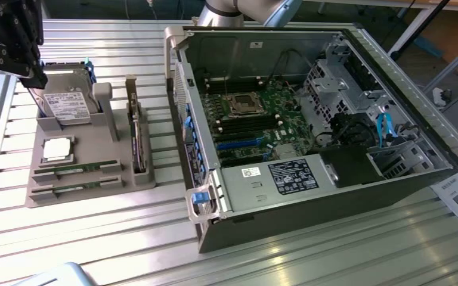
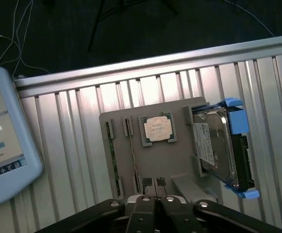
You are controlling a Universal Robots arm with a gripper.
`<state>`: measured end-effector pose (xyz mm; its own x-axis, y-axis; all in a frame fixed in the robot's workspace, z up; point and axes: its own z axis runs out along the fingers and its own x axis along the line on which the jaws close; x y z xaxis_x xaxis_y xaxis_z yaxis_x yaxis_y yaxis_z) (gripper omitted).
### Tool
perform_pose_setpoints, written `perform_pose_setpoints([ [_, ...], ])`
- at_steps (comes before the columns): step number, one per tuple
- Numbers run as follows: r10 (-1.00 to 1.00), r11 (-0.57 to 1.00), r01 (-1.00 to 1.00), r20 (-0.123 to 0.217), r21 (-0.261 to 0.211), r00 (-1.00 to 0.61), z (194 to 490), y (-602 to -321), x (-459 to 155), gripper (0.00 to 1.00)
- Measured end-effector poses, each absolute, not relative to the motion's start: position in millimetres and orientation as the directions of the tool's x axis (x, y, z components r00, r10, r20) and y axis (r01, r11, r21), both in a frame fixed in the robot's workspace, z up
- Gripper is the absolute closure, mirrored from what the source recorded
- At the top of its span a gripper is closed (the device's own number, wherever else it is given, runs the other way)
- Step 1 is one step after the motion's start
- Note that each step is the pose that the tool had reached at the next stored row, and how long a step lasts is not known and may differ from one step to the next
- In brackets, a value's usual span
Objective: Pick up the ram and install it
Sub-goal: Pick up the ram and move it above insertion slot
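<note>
**Approach to the pick-up, nothing lifted yet**

The black robot gripper (image 2: 155,201) hangs over the ribbed aluminium bench (image 1: 293,250) with its jaws pressed together and nothing between them. In the exterior view it sits high above the far end of the grey plastic holder tray (image 1: 93,146), over the silver hard drive in blue rails (image 1: 70,101).

The ram, a long narrow green circuit-board stick (image 1: 76,168), stands on its long edge in a slot at the tray's near end. A second green stick (image 1: 78,189) lies just beside it, and the square silver processor chip (image 1: 56,149) is next to them. Which stick is meant I cannot tell.

The open black computer case (image 1: 205,59) stands to the exterior view's right with its green motherboard (image 1: 269,119) exposed.

I judge this to be the reaching stage. Grasping so thin a stick calls for parted jaws, squared to its long edges and kept clear of its twin.
</note>
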<state>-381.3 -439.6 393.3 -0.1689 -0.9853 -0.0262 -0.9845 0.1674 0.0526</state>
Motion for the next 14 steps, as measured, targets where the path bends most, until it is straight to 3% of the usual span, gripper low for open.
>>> perform_pose_setpoints([
  [14,-0.995,0.094,-0.994,-0.026,0.053,-0.095,393.3,-439.7,-381.2,0.9],
])
